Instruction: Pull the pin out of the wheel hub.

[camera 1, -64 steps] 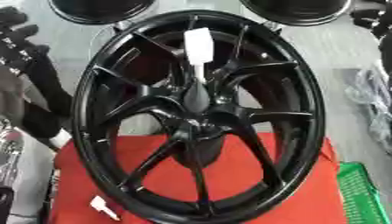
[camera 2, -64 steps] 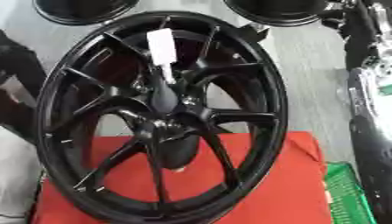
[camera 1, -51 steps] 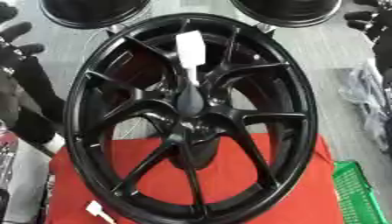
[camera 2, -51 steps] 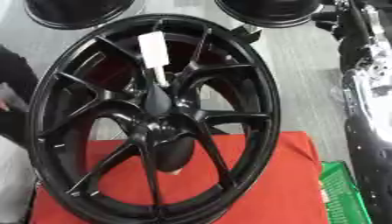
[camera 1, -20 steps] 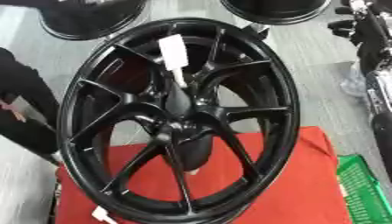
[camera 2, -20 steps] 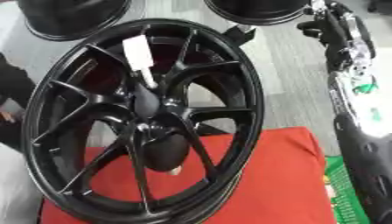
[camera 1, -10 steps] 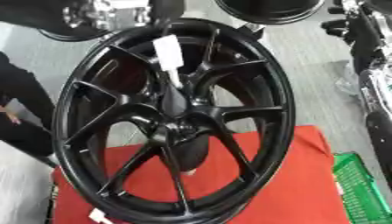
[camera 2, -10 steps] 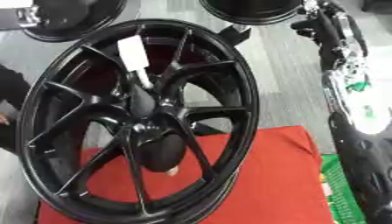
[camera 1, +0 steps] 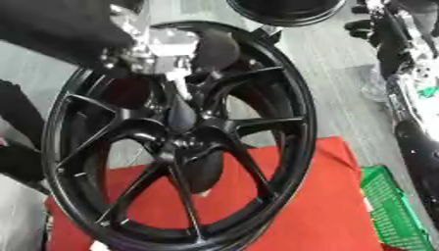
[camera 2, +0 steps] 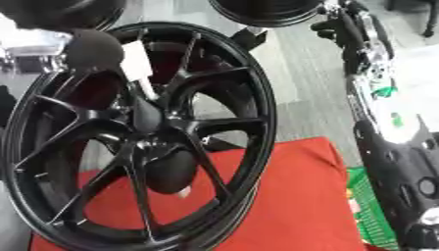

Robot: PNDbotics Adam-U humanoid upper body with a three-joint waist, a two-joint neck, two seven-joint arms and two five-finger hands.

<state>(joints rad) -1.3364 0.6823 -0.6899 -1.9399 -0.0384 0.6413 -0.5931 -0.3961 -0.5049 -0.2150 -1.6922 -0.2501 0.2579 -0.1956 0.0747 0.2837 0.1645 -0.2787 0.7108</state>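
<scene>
One robot hand, the left (camera 1: 163, 49), is seen at the upper left just above the white-tagged pin (camera 2: 137, 63), which slants down into the black wheel hub (camera 2: 141, 142); whether its fingers are closed cannot be told.

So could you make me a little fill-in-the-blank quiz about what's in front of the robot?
1. The black wheel hub stands on a ____ cloth.
2. A ____ tag hangs near the top of the spokes.
3. The basket at the lower right is ____.
4. The left robot hand comes in from the upper ____.

Missing words: red; white; green; left
</scene>
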